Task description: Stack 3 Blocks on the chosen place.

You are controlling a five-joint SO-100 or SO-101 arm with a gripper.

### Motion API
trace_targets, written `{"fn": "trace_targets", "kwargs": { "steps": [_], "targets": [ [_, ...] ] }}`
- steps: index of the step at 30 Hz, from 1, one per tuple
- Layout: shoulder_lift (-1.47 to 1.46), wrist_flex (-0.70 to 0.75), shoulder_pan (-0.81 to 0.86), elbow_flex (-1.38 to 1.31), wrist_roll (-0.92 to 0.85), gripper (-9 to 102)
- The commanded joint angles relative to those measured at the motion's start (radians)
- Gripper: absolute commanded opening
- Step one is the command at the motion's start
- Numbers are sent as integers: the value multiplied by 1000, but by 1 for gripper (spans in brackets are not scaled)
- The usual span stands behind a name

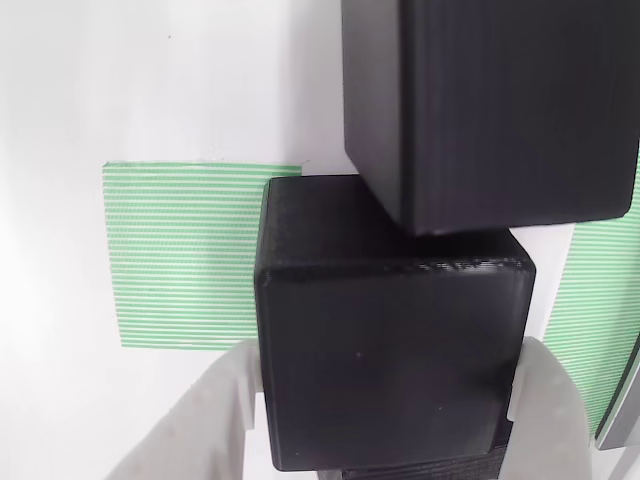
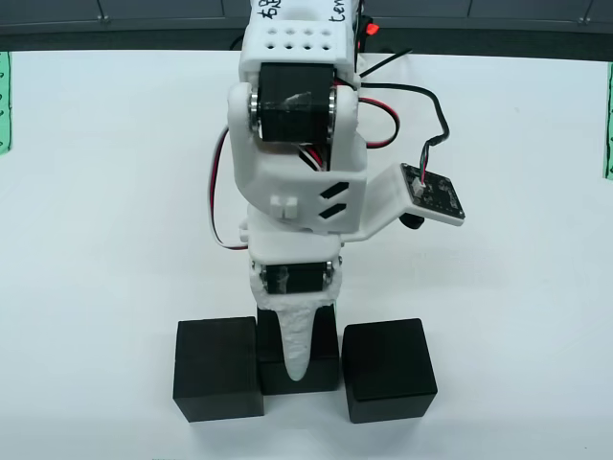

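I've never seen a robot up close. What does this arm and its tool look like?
The arm is white printed plastic with black motor blocks set in it. Red, black and white cables loop along it. A small dark circuit board sits on a side bracket. The tool tapers into a white finger.

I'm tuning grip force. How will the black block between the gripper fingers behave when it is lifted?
The middle block looks rigid, with sharp straight edges, so it probably won't deform. Its matte, finely ridged surface suggests decent friction against the fingers. Flat faces mean it shouldn't roll, though the neighbouring block sits close and might get nudged.
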Motion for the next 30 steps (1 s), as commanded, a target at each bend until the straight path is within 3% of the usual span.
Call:
{"fn": "trace_targets", "kwargs": {
  "steps": [1, 11, 30],
  "targets": [
    [114, 3, 37, 57, -8, 20],
    [256, 3, 61, 235, 8, 20],
    [287, -2, -14, 314, 87, 20]
  ]
}}
